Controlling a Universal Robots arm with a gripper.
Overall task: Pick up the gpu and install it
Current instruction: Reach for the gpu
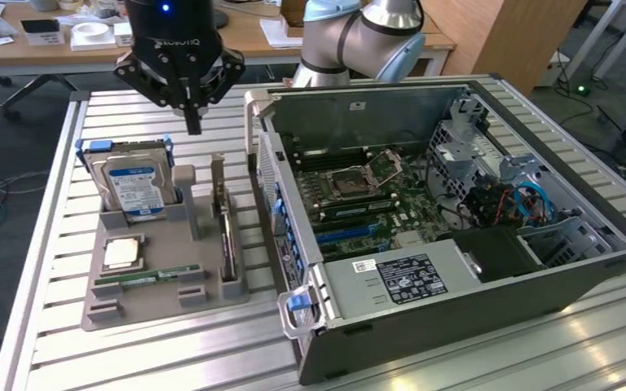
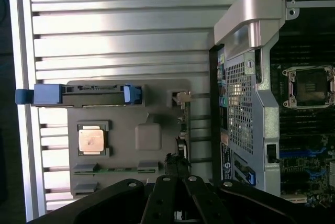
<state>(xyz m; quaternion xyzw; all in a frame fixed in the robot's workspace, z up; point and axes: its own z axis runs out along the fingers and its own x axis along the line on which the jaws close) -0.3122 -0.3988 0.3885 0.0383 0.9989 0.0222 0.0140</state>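
The arm (image 1: pixel 346 37) hangs straight down over the tray (image 1: pixel 150 314), jaws shut and empty, near the gpu (image 1: pixel 226 236)

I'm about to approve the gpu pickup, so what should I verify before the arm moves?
1. gpu standing on edge in the gray tray: ok.
2. Gripper carrying nothing: ok.
3. Gripper open for a grasp: not ok, it is shut.
4. Gripper centred over the gpu: cannot tell.
5. Computer case side open, motherboard exposed: ok.
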